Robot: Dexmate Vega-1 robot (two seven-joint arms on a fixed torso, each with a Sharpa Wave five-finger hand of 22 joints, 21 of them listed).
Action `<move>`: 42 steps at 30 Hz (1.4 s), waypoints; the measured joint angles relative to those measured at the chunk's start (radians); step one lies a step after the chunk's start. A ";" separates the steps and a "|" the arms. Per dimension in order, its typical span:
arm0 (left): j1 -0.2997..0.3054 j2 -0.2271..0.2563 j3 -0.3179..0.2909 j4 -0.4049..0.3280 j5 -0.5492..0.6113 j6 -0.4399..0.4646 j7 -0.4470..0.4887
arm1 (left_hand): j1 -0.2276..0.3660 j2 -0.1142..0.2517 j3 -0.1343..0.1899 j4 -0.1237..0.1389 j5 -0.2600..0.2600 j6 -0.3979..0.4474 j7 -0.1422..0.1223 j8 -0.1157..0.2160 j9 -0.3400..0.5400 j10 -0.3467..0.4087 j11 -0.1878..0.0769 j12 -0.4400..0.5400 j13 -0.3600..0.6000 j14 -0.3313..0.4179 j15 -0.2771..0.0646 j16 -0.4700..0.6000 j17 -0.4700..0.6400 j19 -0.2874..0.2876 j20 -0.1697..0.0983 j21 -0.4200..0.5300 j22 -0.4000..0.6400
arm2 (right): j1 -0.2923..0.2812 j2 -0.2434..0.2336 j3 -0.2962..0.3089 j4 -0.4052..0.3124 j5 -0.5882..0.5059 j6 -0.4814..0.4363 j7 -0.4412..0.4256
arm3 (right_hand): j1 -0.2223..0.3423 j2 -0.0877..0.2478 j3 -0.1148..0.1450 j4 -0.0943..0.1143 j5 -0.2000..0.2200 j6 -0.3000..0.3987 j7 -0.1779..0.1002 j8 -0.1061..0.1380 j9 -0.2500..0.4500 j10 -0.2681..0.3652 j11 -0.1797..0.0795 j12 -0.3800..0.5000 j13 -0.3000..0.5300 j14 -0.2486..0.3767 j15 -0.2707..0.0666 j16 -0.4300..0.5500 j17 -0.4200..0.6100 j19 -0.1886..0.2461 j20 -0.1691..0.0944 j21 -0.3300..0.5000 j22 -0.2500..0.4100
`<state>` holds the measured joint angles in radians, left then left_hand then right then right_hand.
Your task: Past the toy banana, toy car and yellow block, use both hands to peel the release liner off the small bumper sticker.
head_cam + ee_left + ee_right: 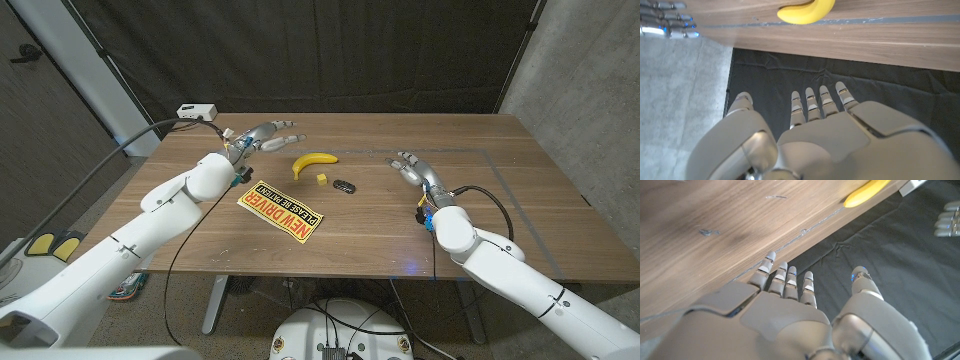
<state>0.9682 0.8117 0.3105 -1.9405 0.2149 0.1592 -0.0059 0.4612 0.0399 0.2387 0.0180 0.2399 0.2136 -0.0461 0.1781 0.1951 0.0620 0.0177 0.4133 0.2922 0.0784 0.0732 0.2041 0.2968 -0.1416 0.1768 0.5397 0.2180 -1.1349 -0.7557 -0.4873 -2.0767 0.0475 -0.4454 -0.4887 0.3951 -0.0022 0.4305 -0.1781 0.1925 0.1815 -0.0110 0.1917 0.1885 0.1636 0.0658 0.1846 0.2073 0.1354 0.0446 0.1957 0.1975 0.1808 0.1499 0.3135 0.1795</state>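
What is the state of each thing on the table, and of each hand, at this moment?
Sticker: lies flat on the table, untouched, liner not yet peeled.
Banana: lies on the table, behind the sticker.
Yellow block: sits on the table, apart from the banana.
Toy car: sits beside the block.
Left hand: open, fingers apart, holds nothing.
Right hand: open, fingers apart, holds nothing.

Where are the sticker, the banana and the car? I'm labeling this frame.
sticker (280, 210), head view, middle of its yellow face.
banana (313, 162), head view, middle of the curve.
car (344, 185), head view, middle of its dark body.
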 measured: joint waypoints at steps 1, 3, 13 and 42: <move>0.003 0.001 -0.005 0.006 0.000 0.000 0.000 | 0.000 0.000 0.000 0.000 0.000 -0.003 0.003 0.000 0.000 0.000 0.000 0.000 0.000 0.000 0.000 0.000 -0.001 0.000 0.000 0.000 0.000 | 0.000 0.000 0.000 0.000 -0.018 -0.027 0.002 | 0.000 0.000 0.000 0.000 0.000 -0.002 -0.002 0.000 0.000 -0.002 -0.002 0.000 0.000 -0.001 -0.001 0.000 0.001 0.000 0.000 -0.005 0.000; 0.008 0.005 -0.012 0.018 0.000 0.000 0.000 | 0.000 0.000 0.000 0.000 0.000 -0.005 0.005 0.000 0.000 0.004 0.004 0.000 0.000 0.000 0.000 0.000 -0.005 -0.005 0.005 0.000 0.000 | 0.000 0.000 0.000 0.000 -0.041 -0.062 0.007 | 0.001 -0.001 0.000 0.000 0.002 -0.002 -0.002 0.000 0.000 -0.005 -0.005 0.000 0.000 -0.003 0.001 0.000 0.000 -0.004 0.004 -0.009 0.000; 0.020 0.017 -0.033 0.061 -0.253 -0.169 0.062 | -0.004 0.004 0.000 0.000 -0.015 -0.010 0.011 0.000 -0.003 0.004 0.004 -0.007 -0.005 -0.001 0.001 0.000 -0.009 -0.011 0.011 -0.002 0.001 | 0.065 -0.042 -0.151 -0.141 -0.187 -0.271 0.073 | 0.030 -0.030 -0.014 0.003 0.011 -0.029 -0.004 0.000 0.005 -0.031 -0.016 0.000 0.000 -0.035 -0.003 -0.004 0.000 -0.015 0.003 -0.015 0.000; -0.016 -0.027 -0.035 0.223 -0.632 -0.485 -0.079 | -0.034 0.011 -0.008 0.008 -0.047 -0.051 0.005 0.000 -0.009 -0.014 0.022 -0.034 -0.019 -0.025 0.018 0.000 -0.022 -0.018 0.018 -0.004 0.003 | 0.261 -0.037 -0.445 -0.227 -0.391 -0.486 0.337 | 0.063 -0.121 -0.091 0.028 0.059 -0.146 -0.003 -0.007 0.009 -0.154 -0.039 0.000 0.014 -0.169 -0.001 -0.007 0.011 -0.148 -0.009 -0.093 0.005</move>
<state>0.9519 0.7843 0.2760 -1.7179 -0.4174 -0.3258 -0.0846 0.4269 0.0505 0.2304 0.0262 0.1930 0.1621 -0.0407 0.1781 0.1859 0.0480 0.0394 0.3792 0.2737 0.0531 0.0909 0.2041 0.2746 -0.1595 0.1947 0.5358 0.2214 -0.8742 -0.7926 -0.9328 -2.3034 -0.3437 -0.9318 -0.1518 0.4581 -0.1235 0.3392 -0.1502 0.2518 0.0352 -0.0144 0.1848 0.1980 0.0096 0.0263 0.1847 0.2213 -0.0337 0.0433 0.1888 0.2088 0.0328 0.1411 0.2205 0.1841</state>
